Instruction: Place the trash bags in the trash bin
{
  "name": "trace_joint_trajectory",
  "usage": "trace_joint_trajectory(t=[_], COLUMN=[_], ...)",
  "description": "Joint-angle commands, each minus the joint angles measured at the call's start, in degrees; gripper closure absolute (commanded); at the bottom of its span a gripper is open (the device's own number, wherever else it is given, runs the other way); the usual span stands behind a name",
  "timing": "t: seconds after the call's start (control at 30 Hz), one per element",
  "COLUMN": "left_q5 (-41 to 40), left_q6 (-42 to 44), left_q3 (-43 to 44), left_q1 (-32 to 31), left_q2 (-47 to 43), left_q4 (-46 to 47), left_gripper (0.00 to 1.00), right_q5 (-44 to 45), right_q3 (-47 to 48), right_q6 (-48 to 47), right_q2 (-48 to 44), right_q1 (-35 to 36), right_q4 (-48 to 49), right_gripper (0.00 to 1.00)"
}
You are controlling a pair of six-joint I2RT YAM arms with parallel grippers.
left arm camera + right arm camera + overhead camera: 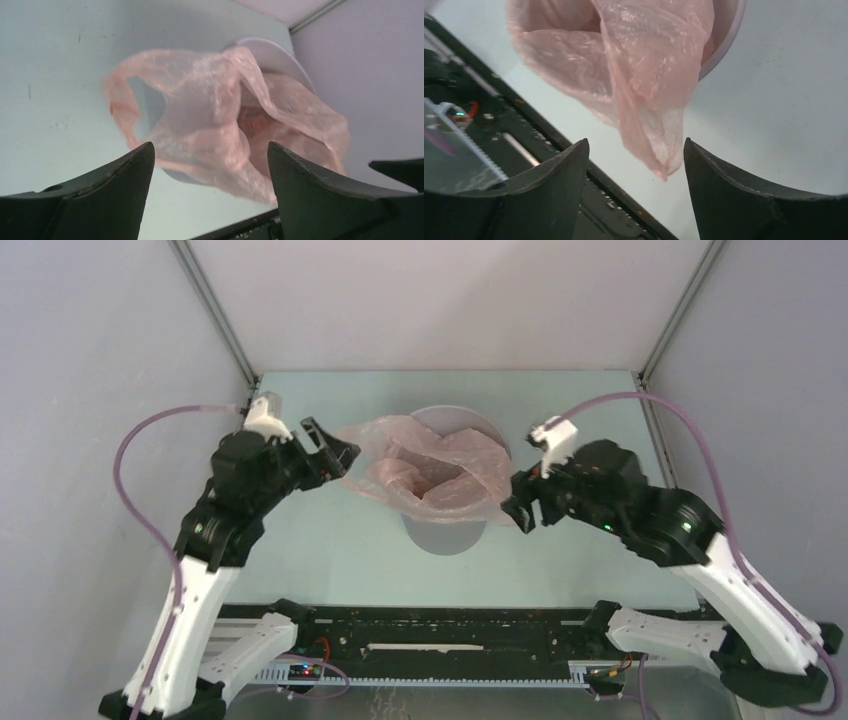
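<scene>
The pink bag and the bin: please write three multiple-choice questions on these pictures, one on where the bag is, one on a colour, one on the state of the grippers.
1. Where is the bag?
A. Lying flat beside the bin
B. Draped over the mouth of the bin, with film hanging outside the rim
C. Wholly pushed down inside the bin

2. What colour is the bin?
A. Grey
B. Blue
C. Black

3. How do the left gripper and the right gripper stand?
A. Both shut on the bag
B. Left open, right shut on the bag
C. Both open, one on each side of the bag

Answers:
1. B, the top view shows the film spread over the rim and spilling past it.
2. A, its wall below the bag is plain grey.
3. C, each wrist view shows its fingers spread wide.
</scene>
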Motion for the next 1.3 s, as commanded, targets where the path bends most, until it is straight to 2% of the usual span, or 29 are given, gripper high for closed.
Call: trace_joint_trajectory(t=[0.0,0.17,0.33,0.53,0.6,0.73,0.8,0.9,1.03,1.17,1.27], left_q5=[0.45,-2.1,-0.39,-0.56,0.18,2.24,3.52,4.62,4.92,7.3,10.24], left_q6=[5.54,11.13,13.06,15.75,16.43,14.9,12.93,10.66,9.66,7.51,7.41], left_q3=[2.69,3.07,4.35,4.6,4.94,5.64,6.09,6.7,6.32,4.67,3.34], left_q1=[2.46,4.0,5.24,5.65,5.76,6.5,6.85,6.99,7.07,9.67,11.91], left_q2=[8.2,10.26,11.69,11.46,12.2,12.41,11.57,10.25,9.72,10.96,12.38], left_q4=[5.81,5.78,3.75,1.99,1.2,0.49,0.29,0.1,-0.3,0.91,3.41], left_gripper=[0.12,0.11,0.1,0.06,0.05,0.07,0.08,0.08,0.06,0.01,0.0], right_q5=[13.48,17.38,17.72,16.37,17.16,12.84,9.25,9.0,7.14,7.68,8.43], right_q3=[5.46,7.42,6.68,6.02,5.65,6.89,7.56,7.58,5.45,3.24,3.96], right_q6=[-6.19,-5.96,-5.44,-5.15,-5.47,-6.32,-6.41,-4.65,-4.17,-4.11,-4.02], right_q2=[6.64,11.37,12.51,11.82,11.12,10.25,10.6,10.34,7.91,8.06,9.81], right_q1=[4.74,5.95,5.96,6.01,5.96,5.96,6.3,6.74,6.75,6.75,6.75], right_q4=[-2.76,-3.16,-1.62,0.42,1.16,-0.45,-2.65,-4.89,-3.34,-0.87,0.25], right_gripper=[0.23,0.34,0.46,0.8,0.83,0.76,0.68,0.48,0.37,0.35,0.41])
